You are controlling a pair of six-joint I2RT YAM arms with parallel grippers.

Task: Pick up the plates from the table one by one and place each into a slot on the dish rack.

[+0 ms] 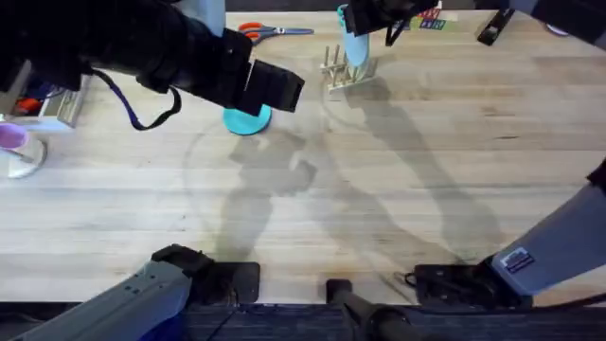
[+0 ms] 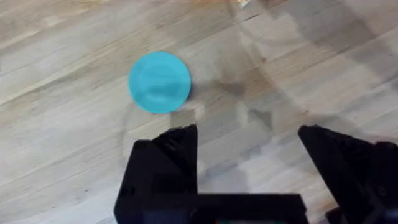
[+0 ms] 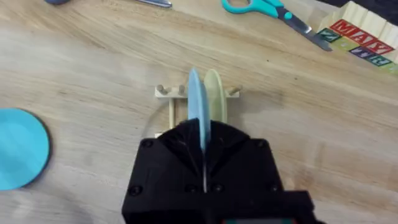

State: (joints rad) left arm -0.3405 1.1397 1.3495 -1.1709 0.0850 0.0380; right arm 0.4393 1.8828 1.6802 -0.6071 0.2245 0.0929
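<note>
Your right claw [image 3: 203,163] grips the pale blue round plastic plate [image 3: 198,106] on edge, over a slot of the small pale wooden peg rack [image 3: 166,93]. The teal round plastic plate [image 2: 159,81] lies flat on the light wooden counter [image 2: 68,155], unplaced, beyond your left claw [image 2: 249,146], whose fingers are wide apart and hold nothing.

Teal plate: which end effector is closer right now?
Left. The left end effector hangs open well above the teal plate, which lies flat on the table. The right end effector is off at the dish rack, shut on the pale blue plate.
</note>
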